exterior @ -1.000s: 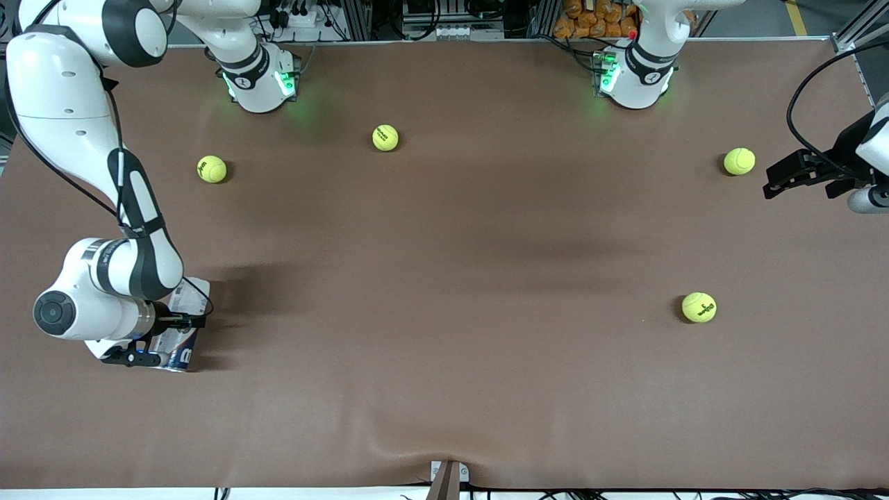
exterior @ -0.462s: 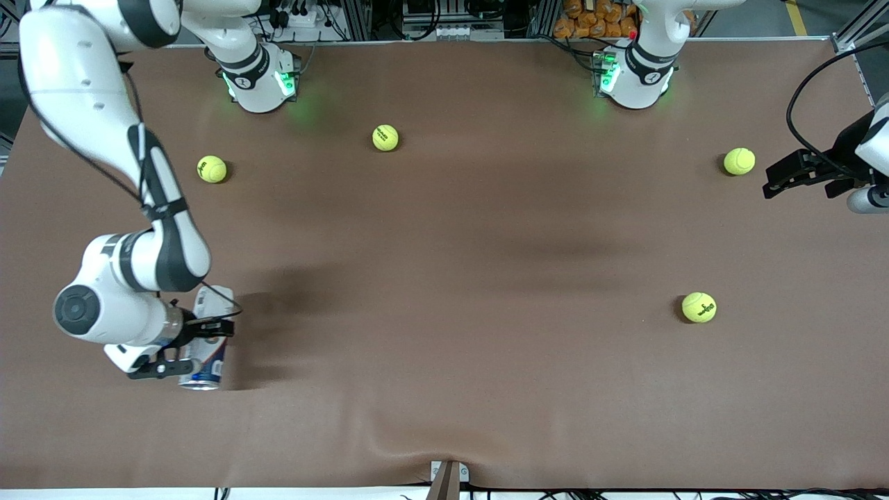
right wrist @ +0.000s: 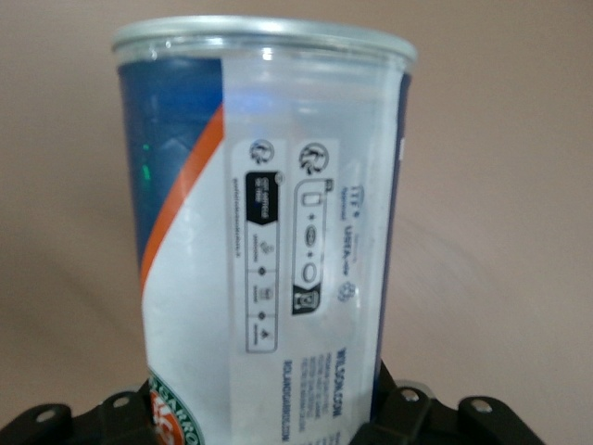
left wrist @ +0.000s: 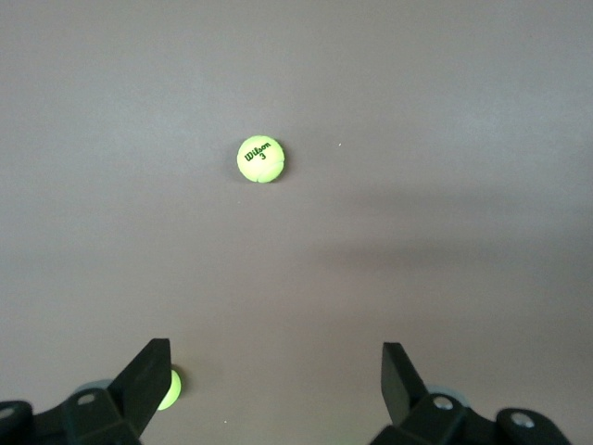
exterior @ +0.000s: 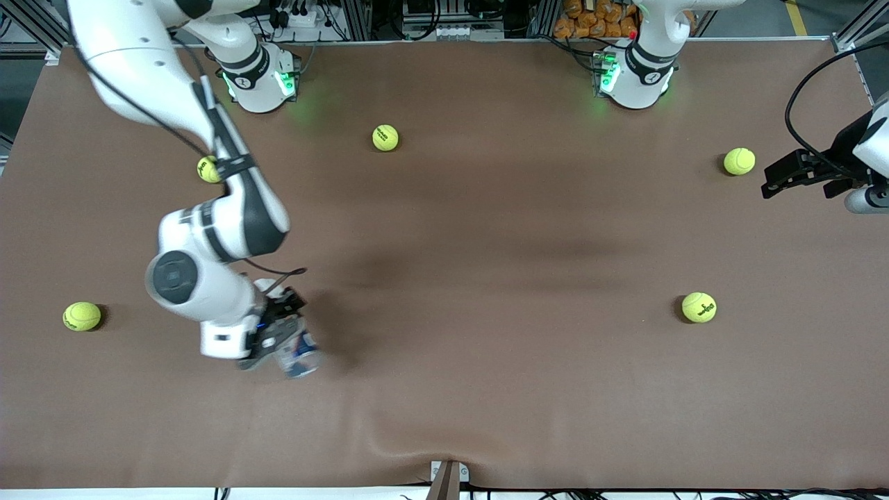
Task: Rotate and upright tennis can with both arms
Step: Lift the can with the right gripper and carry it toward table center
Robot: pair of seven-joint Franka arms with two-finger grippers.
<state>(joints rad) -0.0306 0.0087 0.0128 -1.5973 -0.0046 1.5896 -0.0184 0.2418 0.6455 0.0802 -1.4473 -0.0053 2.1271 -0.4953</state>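
Note:
My right gripper (exterior: 279, 335) is shut on the tennis can (exterior: 297, 354), a clear cylinder with a white, navy and orange-red label. It holds the can over the brown table toward the right arm's end. In the right wrist view the can (right wrist: 269, 232) fills the frame, with its silver rim pointing away from the right gripper (right wrist: 269, 422), whose black fingers (right wrist: 400, 408) clamp its lower part. My left gripper (exterior: 788, 177) waits open and empty over the left arm's end of the table. The left wrist view shows the left gripper (left wrist: 276, 389) open and two tennis balls on the cloth.
Several yellow-green tennis balls lie scattered: one (exterior: 82, 316) at the right arm's end, one (exterior: 385, 137) near the bases, one (exterior: 205, 169) partly hidden by the right arm, one (exterior: 739, 161) beside the left gripper, one (exterior: 699, 307) nearer the camera. The brown cloth (exterior: 444, 389) is wrinkled near its front edge.
The right arm has carried the can from the right arm's end toward the table's middle and turned it, uncovering a ball there. The left arm has not moved.

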